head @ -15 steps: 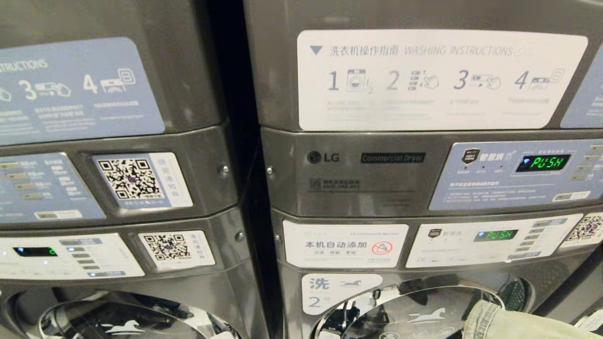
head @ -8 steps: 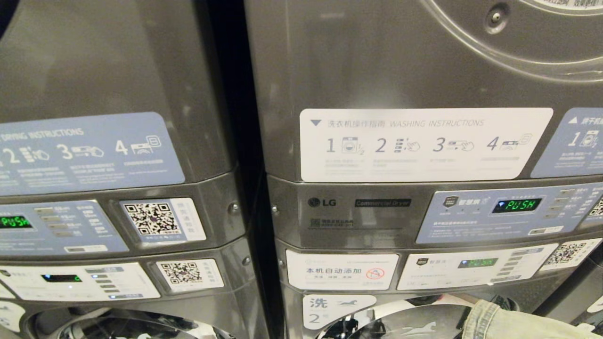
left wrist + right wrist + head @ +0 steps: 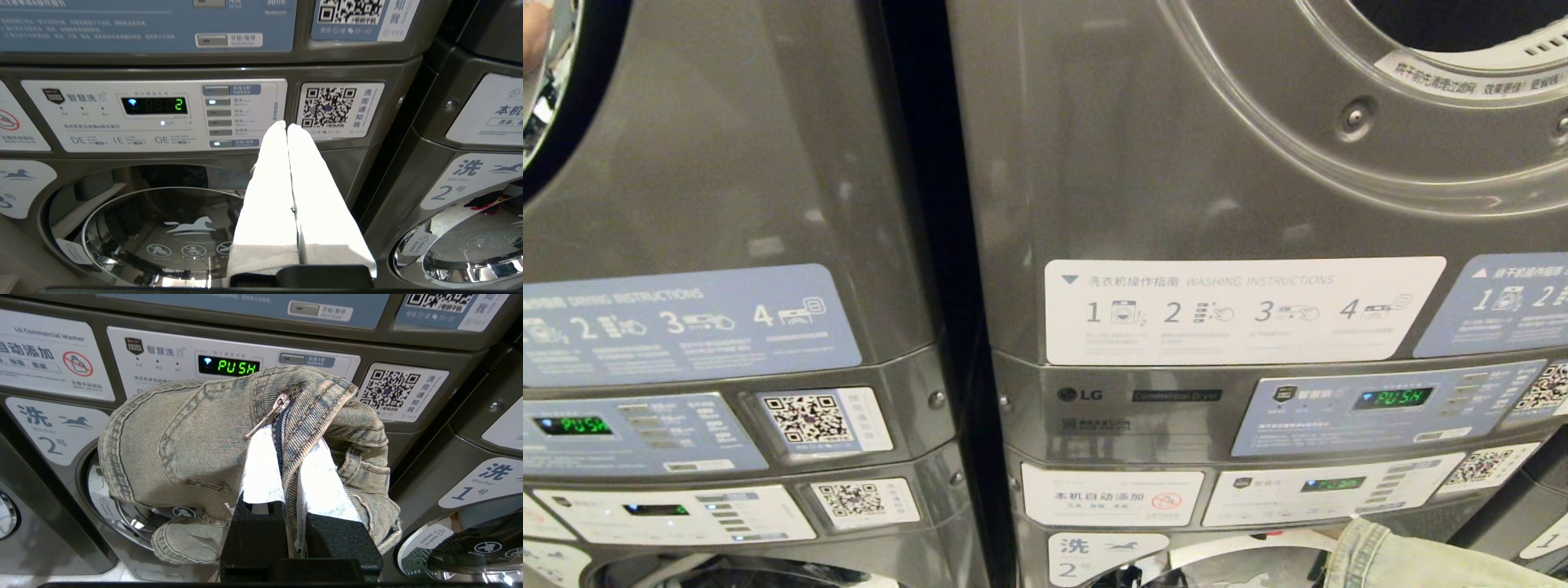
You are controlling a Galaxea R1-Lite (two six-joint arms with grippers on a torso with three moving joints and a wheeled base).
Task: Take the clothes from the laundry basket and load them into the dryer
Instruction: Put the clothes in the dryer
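Your right gripper (image 3: 286, 457) has its jaws clamped on a pair of faded jeans (image 3: 196, 441), gripping a fold of denim beside the zipper; the rest of the garment bunches over and around the white fingers (image 3: 261, 469). In the head view only a cuff of the denim shows, at about 5 o'clock. Your left gripper (image 3: 286, 130) is parked in front of the neighbouring washer, jaws pressed together and holding nothing.

The dryer opening (image 3: 1462, 24) sits at about 1 o'clock in the head view, above the instruction sticker (image 3: 1241, 310) and the control panel (image 3: 1388, 404) reading PUSH. The jeans are well below it, level with the lower machine's washer door (image 3: 122, 506). The laundry basket is not in view.

Judgement: the step in hand is carrying the garment up to the drum. To do it well, keep the grip firm. The hold is on one seam only, and the loose bulk could catch on the drum rim. Raise the load clear of the protruding control panels before moving forward, centre it on the opening, and push well inside before releasing, so no leg trails over the lip.
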